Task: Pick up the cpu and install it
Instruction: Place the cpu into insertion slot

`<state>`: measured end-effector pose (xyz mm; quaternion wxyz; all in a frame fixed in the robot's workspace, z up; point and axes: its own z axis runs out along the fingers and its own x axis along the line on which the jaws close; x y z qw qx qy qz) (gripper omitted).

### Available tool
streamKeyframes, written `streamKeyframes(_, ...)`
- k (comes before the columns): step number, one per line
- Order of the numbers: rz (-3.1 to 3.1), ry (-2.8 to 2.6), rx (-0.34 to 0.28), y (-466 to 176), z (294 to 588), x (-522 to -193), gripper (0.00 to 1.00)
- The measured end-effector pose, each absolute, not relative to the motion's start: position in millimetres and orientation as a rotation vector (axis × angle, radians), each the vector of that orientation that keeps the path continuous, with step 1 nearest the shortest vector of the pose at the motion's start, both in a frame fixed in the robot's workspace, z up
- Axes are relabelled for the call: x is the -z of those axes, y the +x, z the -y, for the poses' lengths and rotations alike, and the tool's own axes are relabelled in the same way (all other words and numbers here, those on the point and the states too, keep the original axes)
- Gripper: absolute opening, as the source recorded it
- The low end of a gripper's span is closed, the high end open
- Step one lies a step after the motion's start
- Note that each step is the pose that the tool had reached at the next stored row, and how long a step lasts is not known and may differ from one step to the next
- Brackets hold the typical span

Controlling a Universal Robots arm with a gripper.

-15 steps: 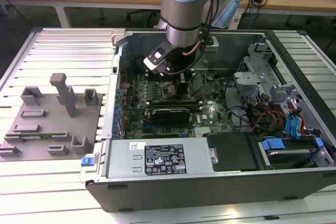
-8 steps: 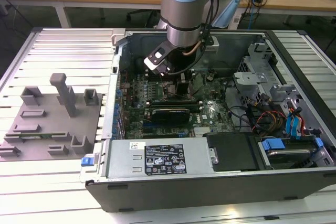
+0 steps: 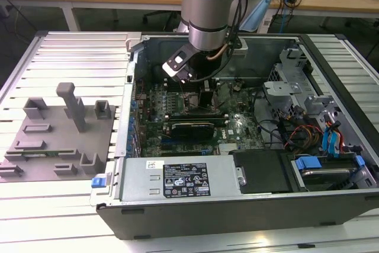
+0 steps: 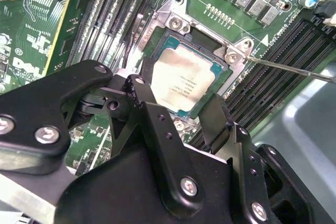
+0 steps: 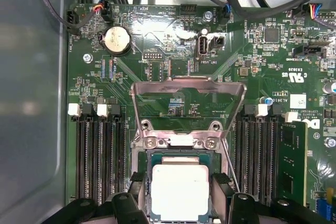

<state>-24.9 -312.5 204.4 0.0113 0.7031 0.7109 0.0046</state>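
**The cpu (image 5: 180,192) in its socket, with the arm over the open case.** The cpu, a square chip with a pale metal top, lies flat and level inside the socket frame (image 5: 178,141) on the motherboard (image 3: 237,125). Its edges run parallel to the frame's in both wrist views. The gripper (image 4: 176,100) straddles the chip from two opposite sides, low and close against it. Whether it clamps the chip or has let go cannot be told.

The step in hand is judged to be the seating itself: pick-up is done and the chip is in its place. The hinged load plate (image 5: 188,98) stands raised behind the socket, and the thin retaining lever (image 4: 283,66) juts free to one side. The installation is therefore not locked down. Any movement here calls for a straight, level path without sideways drag, because a seated chip is easily skewed.

Banks of memory slots (image 5: 100,161) flank the socket, and a green module (image 5: 291,163) appears to stand in one of them.

The computer case (image 3: 237,211) lies open-side up under the arm (image 3: 210,10). It holds the motherboard, a boxed power supply (image 3: 177,179) along the near wall, and a drive bay (image 3: 320,170) with blue tabs and cables toward the exterior view's right. Outside the case, at the exterior view's left, sits a grey fixture plate (image 3: 65,140). A long thin memory stick (image 3: 41,153) lies in one of its recesses.
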Motion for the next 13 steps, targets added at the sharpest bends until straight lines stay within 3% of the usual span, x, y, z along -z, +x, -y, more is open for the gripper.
streamKeyframes(13,-2.218,2.193,-0.014,-24.9,312.5,-211.8,0.6)
